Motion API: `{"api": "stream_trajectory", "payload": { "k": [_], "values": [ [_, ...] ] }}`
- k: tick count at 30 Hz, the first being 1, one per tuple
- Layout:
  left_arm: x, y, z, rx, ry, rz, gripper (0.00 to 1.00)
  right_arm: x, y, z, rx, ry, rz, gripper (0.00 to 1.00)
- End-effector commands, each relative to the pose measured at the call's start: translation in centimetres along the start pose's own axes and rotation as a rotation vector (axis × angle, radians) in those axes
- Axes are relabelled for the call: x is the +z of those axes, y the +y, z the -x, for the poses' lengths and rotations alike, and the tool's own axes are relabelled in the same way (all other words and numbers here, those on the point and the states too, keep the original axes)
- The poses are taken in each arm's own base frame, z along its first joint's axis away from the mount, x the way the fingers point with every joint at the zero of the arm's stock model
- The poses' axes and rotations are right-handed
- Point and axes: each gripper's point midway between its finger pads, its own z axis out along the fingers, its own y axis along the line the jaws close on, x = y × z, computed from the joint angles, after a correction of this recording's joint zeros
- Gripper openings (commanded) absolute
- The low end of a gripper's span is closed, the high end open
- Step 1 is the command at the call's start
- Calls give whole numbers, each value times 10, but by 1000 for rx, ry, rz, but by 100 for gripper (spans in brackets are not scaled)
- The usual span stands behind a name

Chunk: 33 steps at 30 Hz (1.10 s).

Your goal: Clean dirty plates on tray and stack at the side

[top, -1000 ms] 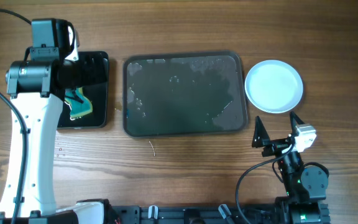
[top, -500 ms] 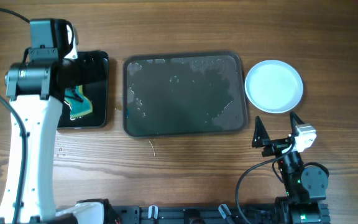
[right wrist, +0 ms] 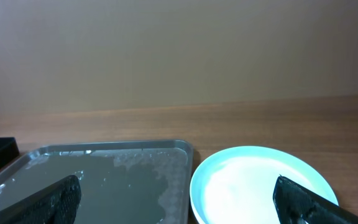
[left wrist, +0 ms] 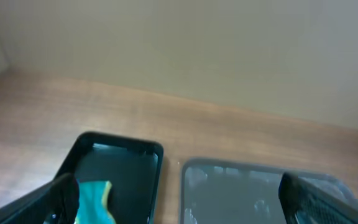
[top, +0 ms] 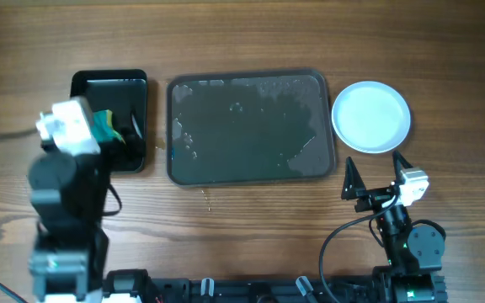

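Overhead, the right claw point(top: 375, 168) sits by the wood-grain table's point(top: 251, 34) near edge, jaws spread wide, holding nothing. The left claw point(left wrist: 179, 202), equally wide and empty, hangs over the near left side of a glossy black tray point(top: 108, 74). Beyond the right claw, the round, smooth white plates point(top: 371, 116) lie off the tray point(top: 251, 143), just beside its right end. The tray is dark grey, round-cornered, wet and speckled, its long axis running left to right. A teal-and-yellow sponge point(left wrist: 95, 202) lies in the black tray.
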Motion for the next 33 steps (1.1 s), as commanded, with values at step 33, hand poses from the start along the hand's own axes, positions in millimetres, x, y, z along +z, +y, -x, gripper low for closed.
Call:
{"api": "stream_trajectory", "payload": {
  "k": [33],
  "values": [
    [-10,7,-145,4,-120,-127,100,-1,-1,3,19,-15,-7,100]
  ]
}}
